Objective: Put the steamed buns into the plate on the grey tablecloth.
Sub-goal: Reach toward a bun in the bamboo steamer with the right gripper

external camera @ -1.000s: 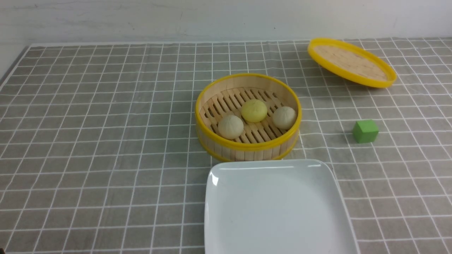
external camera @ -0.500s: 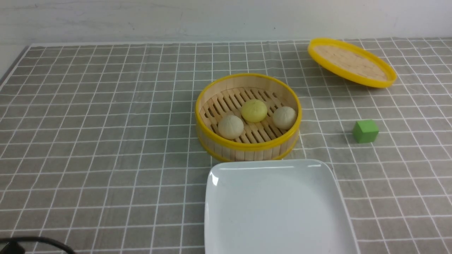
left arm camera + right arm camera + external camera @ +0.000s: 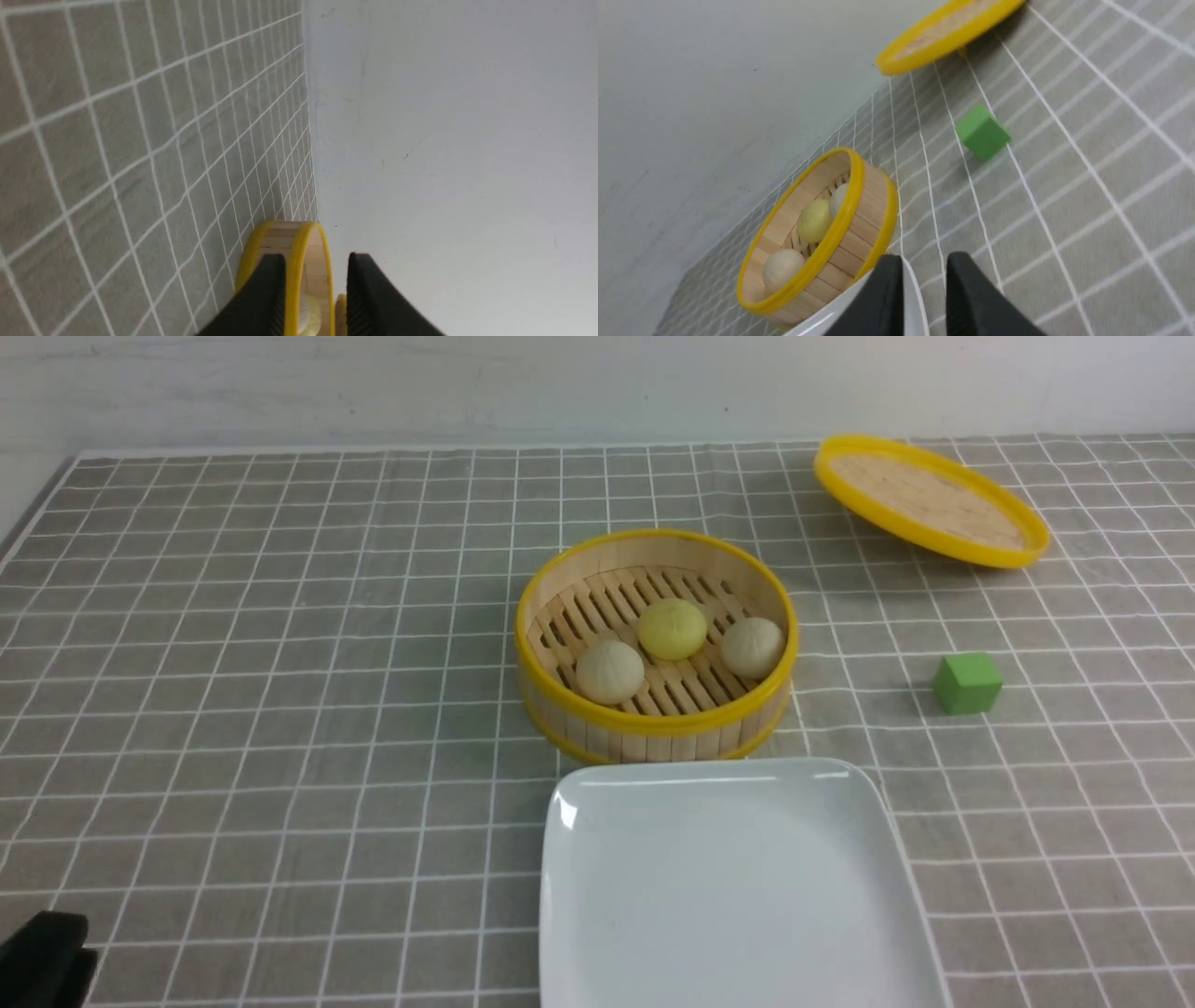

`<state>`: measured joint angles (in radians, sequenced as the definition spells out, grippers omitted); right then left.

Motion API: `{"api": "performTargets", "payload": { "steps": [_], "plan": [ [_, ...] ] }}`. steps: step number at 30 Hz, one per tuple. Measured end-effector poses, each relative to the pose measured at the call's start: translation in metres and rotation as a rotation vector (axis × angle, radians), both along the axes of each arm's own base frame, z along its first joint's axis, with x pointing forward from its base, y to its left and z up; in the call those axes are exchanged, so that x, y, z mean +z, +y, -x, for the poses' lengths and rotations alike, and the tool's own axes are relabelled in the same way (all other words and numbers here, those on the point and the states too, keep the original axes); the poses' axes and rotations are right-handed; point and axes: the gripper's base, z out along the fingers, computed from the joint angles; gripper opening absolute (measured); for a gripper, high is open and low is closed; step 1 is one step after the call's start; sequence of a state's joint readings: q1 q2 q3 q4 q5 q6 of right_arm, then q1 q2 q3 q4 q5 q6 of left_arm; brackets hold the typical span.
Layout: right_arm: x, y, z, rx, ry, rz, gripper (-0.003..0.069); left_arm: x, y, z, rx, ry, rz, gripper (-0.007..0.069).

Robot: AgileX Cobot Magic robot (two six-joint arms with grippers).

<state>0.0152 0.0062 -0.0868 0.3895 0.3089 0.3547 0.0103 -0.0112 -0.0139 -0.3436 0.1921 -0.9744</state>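
Three steamed buns sat inside the round bamboo steamer (image 3: 653, 723) mid-counter: pale yellow bun (image 3: 672, 628) toward the back, one off-white bun (image 3: 610, 671) front-left, other off-white bun (image 3: 752, 647) on the right. None on the plate (image 3: 728, 896). The plate, white and square, lay bare on the grey tablecloth (image 3: 280, 663), just in front of the steamer, edges near or touching, cannot tell which. Yellow-rimmed lid (image 3: 929, 502) was far right near the wall, tilted with one edge raised. Green cube (image 3: 967, 682) sat right of the steamer, well apart from it.

Left claw (image 3: 315, 259) had its fingers slightly parted, gripping nothing; the steamer rim showed far beyond the gap. A black part of the left arm (image 3: 42, 957) showed at the near-left corner. Right claw (image 3: 924, 259) had a narrow gap too, gripping nothing, raised above the table, the plate's edge beyond its fingers.
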Motion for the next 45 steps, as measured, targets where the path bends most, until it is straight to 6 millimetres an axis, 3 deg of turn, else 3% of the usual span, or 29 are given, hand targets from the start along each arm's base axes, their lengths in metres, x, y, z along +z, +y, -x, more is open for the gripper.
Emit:
{"api": "performTargets", "payload": {
  "steps": [1, 3, 5, 6, 9, 10, 12, 14, 16, 17, 22, 28, 32, 39, 45],
  "plan": [
    [0.010, 0.000, 0.000, 0.005, -0.006, 0.053, 0.0082, 0.010, -0.001, 0.002, -0.014, -0.021, -0.092, 0.0166],
    [0.039, -0.002, -0.004, 0.011, 0.026, 0.224, 0.0001, 0.052, -0.002, 0.010, -0.037, -0.090, -0.330, 0.0076],
    [0.049, -0.003, -0.009, 0.014, 0.066, 0.294, -0.0006, 0.063, -0.002, 0.010, -0.047, -0.083, -0.412, 0.0048],
    [0.064, -0.006, -0.020, 0.016, 0.160, 0.392, -0.0006, 0.083, -0.003, 0.005, -0.086, -0.007, -0.518, 0.0012],
    [0.069, -0.008, -0.040, 0.046, 0.334, 0.454, -0.0001, 0.092, -0.006, -0.009, -0.197, 0.208, -0.580, 0.0002],
    [0.069, -0.007, -0.058, 0.094, 0.505, 0.461, 0.0002, 0.093, -0.009, -0.021, -0.311, 0.415, -0.605, 0.0002],
    [0.069, -0.004, -0.080, 0.162, 0.637, 0.455, 0.0003, 0.090, -0.011, -0.032, -0.428, 0.600, -0.641, 0.0002],
    [0.069, 0.000, -0.090, 0.209, 0.681, 0.453, 0.0005, 0.090, -0.012, -0.038, -0.495, 0.676, -0.679, 0.0002],
    [0.071, 0.017, -0.120, 0.353, 0.691, 0.449, 0.0017, 0.086, -0.013, -0.057, -0.621, 0.791, -0.746, 0.0002],
    [0.071, 0.019, -0.125, 0.365, 0.694, 0.447, 0.0018, 0.085, -0.013, -0.058, -0.629, 0.798, -0.749, 0.0002],
    [0.068, 0.077, -0.188, 0.628, 0.613, 0.496, 0.0096, 0.075, -0.018, -0.081, -0.760, 0.843, -0.744, 0.0002],
    [0.067, 0.136, -0.259, 0.766, 0.581, 0.651, 0.0262, 0.074, -0.020, -0.086, -0.776, 0.831, -0.732, 0.0005],
    [0.061, 0.154, -0.302, 0.776, 0.572, 0.730, 0.0328, 0.074, -0.020, -0.086, -0.774, 0.827, -0.735, 0.0011],
    [0.032, 0.170, -0.355, 0.771, 0.588, 0.850, 0.0344, 0.075, -0.020, -0.088, -0.765, 0.815, -0.737, 0.0019],
    [0.008, 0.174, -0.375, 0.748, 0.569, 0.910, 0.0341, 0.075, -0.020, -0.089, -0.756, 0.804, -0.739, 0.0025]
  ]
}}
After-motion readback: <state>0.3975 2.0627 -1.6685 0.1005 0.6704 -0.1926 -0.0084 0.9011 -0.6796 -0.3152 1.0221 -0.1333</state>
